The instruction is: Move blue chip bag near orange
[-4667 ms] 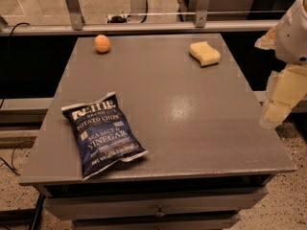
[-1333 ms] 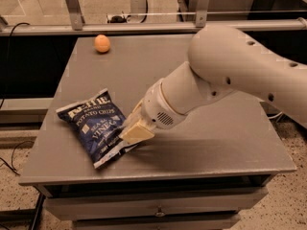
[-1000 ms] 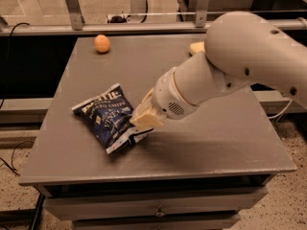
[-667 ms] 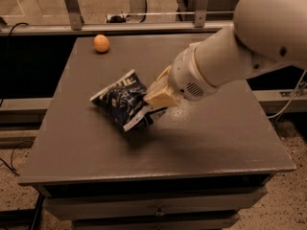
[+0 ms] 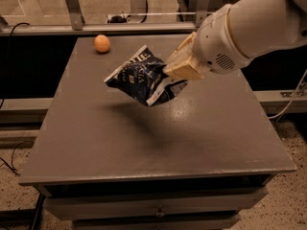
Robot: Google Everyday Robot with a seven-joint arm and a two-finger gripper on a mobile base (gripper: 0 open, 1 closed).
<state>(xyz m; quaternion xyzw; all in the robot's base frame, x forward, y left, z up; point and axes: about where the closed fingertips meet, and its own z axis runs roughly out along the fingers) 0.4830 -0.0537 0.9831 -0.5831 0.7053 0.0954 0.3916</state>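
Note:
The blue chip bag [image 5: 141, 76], dark navy foil with white lettering, hangs tilted in the air above the middle of the grey table [image 5: 144, 138]. My gripper [image 5: 178, 70] is shut on the bag's right edge and holds it clear of the tabletop; its shadow lies below. The orange [image 5: 101, 43], small and round, sits at the table's far left corner, to the upper left of the bag and apart from it. My white arm [image 5: 249, 23] reaches in from the upper right.
A metal railing [image 5: 72, 6] and a glass partition run behind the table's far edge. A drawer front [image 5: 158, 206] sits under the tabletop. The arm hides the table's far right part.
The gripper took hold of the bag at the front left of the table, lifted it off the surface and carried it up and toward the far side, closer to the orange.

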